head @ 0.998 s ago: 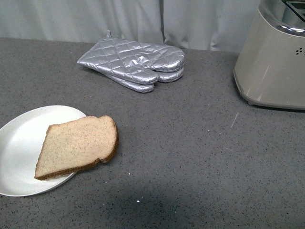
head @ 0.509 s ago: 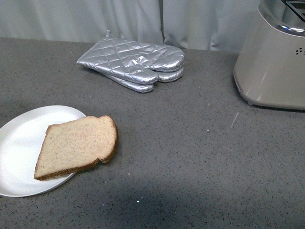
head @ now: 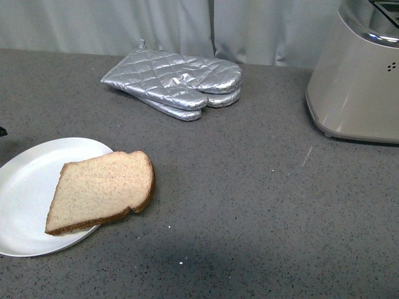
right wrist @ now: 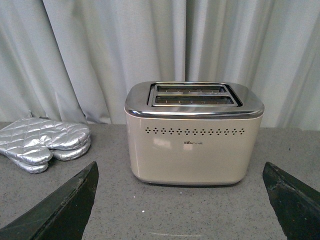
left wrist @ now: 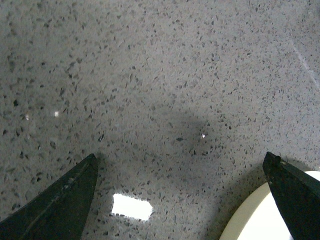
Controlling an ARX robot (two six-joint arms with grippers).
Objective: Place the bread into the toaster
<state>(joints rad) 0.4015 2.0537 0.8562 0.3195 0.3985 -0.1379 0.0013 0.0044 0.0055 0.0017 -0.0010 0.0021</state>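
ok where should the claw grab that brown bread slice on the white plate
Likely the rounded crust end of the light brown bread slice, which overhangs the rim of the round white plate. Come in low from the beige metal toaster side: the slice lies flat, so only there is room to get under.

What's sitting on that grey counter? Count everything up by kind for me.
Bread slice: 1
White plate: 1
Silver oven mitts: 2, stacked
Toaster: 1
Total: 5
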